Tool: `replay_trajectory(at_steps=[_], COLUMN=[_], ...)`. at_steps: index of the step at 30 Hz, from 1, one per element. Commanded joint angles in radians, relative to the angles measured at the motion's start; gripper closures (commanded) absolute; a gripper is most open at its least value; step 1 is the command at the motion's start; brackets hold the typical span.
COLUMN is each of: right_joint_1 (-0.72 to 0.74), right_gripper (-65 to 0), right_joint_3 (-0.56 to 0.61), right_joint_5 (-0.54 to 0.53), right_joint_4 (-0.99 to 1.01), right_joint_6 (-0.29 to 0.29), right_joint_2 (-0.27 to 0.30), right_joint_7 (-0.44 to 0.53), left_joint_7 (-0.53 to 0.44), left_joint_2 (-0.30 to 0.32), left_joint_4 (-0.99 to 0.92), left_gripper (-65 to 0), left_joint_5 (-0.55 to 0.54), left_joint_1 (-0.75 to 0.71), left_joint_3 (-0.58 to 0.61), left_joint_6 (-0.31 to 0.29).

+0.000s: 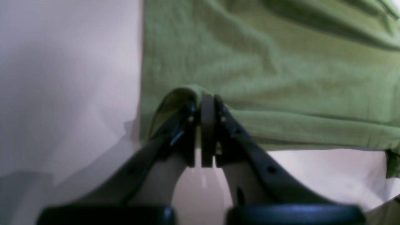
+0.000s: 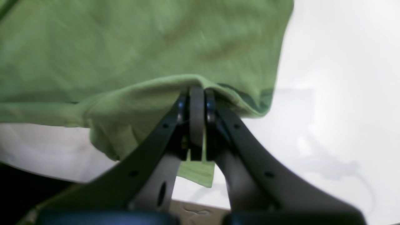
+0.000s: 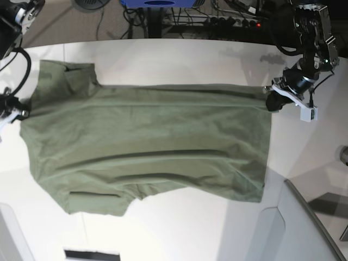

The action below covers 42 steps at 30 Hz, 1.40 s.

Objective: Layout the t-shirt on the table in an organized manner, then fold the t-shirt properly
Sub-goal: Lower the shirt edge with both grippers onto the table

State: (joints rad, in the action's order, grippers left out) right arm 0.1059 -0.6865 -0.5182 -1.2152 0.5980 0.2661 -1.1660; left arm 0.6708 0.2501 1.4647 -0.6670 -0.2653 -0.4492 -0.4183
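The olive-green t-shirt (image 3: pixel 147 141) lies spread out, stretched sideways across the white table (image 3: pixel 179 60), with a sleeve at the far left and another at the near left. My left gripper (image 3: pixel 270 99) is at the shirt's right far corner, shut on a fold of its edge (image 1: pixel 265 62); the closed tips show in the left wrist view (image 1: pixel 207 100). My right gripper (image 3: pixel 20 112) is at the shirt's left edge, shut on a pinched fold of cloth (image 2: pixel 125 47); the tips show in the right wrist view (image 2: pixel 197 90). The collar is hidden.
A grey angled panel (image 3: pixel 304 228) stands at the near right corner. Cables and a blue object (image 3: pixel 163 4) lie beyond the table's far edge. A dark strip (image 3: pixel 91 254) sits at the near edge. Bare table (image 2: pixel 337 78) lies outside each gripper.
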Motion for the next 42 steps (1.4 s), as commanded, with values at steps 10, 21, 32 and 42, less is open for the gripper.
replay_trajectory(at_steps=[10, 21, 32, 42], right_joint_1=[0.09, 0.134, 0.137, 0.137], right_gripper=[-0.3, -0.2, -0.2, -0.2], right_joint_3=[0.138, 0.201, 0.204, 0.198], right_joint_5=[-0.015, -0.015, -0.013, 0.005], right_joint_4=[0.232, 0.283, 0.283, 0.283], right_joint_6=[-0.006, -0.008, -0.011, -0.071], right_joint_2=[0.085, 0.085, 0.086, 0.086], right_joint_7=[0.182, 0.245, 0.291, 0.294], left_joint_7=[-0.019, -0.024, -0.026, -0.027], left_joint_2=[0.004, -0.021, -0.022, -0.022], left_joint_4=[-0.101, -0.111, -0.112, -0.112], left_gripper=[0.0, 0.0, 0.0, 0.0], left_joint_5=[0.082, 0.163, 0.163, 0.163], left_joint_1=[0.125, 0.149, 0.149, 0.151], left_joint_3=[0.005, -0.001, -0.006, -0.007], left_joint_6=[-0.003, -0.003, -0.003, -0.003])
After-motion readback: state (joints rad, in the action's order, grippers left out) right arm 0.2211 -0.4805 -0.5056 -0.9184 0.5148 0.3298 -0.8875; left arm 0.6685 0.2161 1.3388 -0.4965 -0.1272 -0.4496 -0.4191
